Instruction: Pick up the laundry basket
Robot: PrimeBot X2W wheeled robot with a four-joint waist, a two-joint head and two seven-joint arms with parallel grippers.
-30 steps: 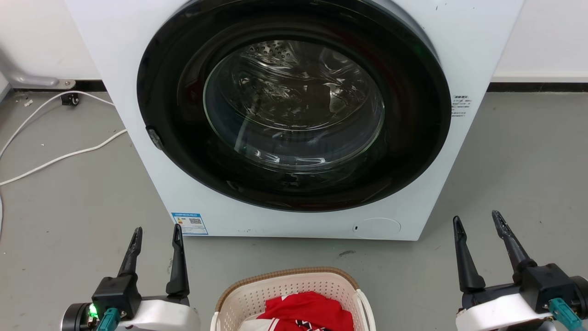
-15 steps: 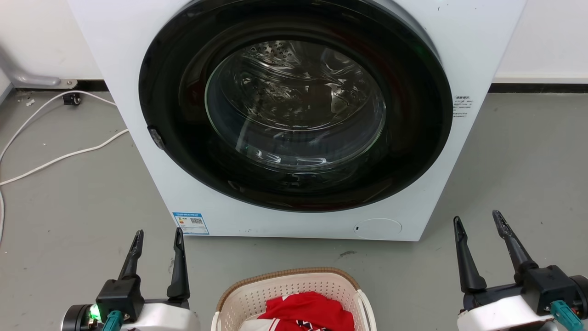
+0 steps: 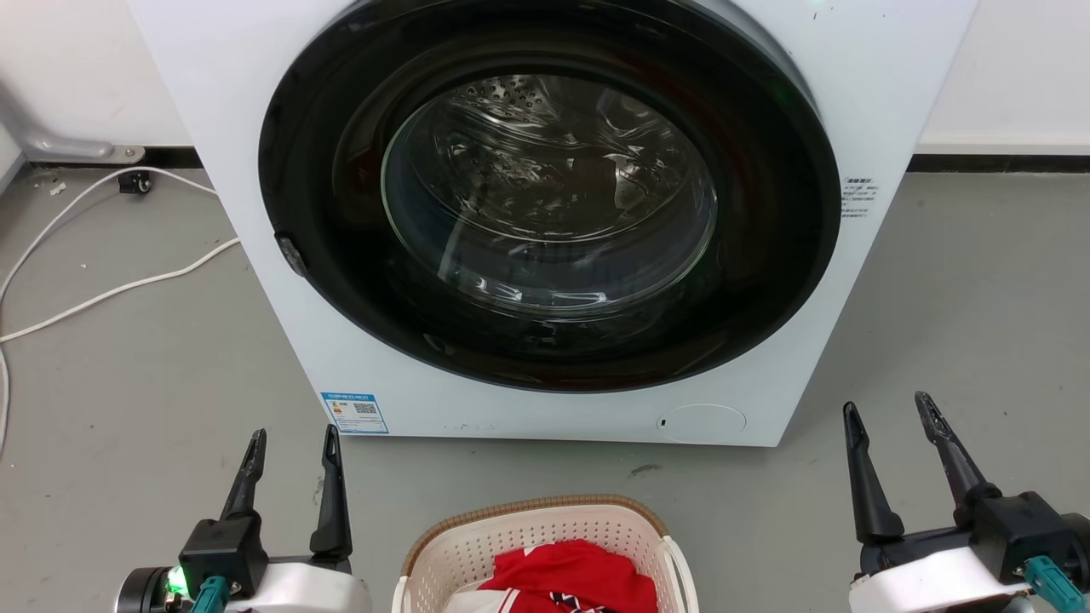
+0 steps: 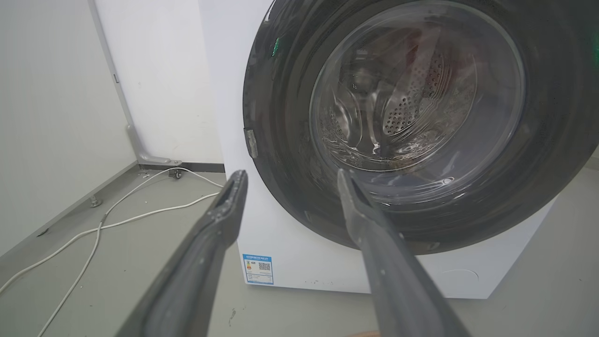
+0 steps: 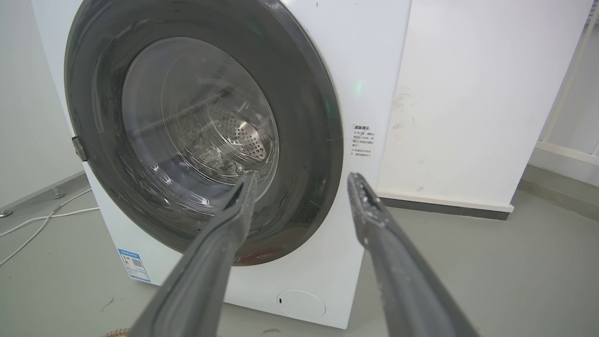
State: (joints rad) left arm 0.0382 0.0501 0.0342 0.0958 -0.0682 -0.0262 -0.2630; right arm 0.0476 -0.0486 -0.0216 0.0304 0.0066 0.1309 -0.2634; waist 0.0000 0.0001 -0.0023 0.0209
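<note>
The left gripper (image 3: 294, 432) and right gripper (image 3: 886, 403) are hovering either side of the basket (image 3: 460, 553), fingers parted and empty; it is probably light and rigid, best gripped by its handles (image 3: 679, 575).

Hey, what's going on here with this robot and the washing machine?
A two-armed robot faces a white washing machine whose round door is shut. Its job is to pick up the laundry basket, which sits on the floor just in front of the robot with a red garment inside. Nothing is held yet. The left gripper and the right gripper are both open, one on each side of the basket, apart from it and pointing toward the washer.
</note>
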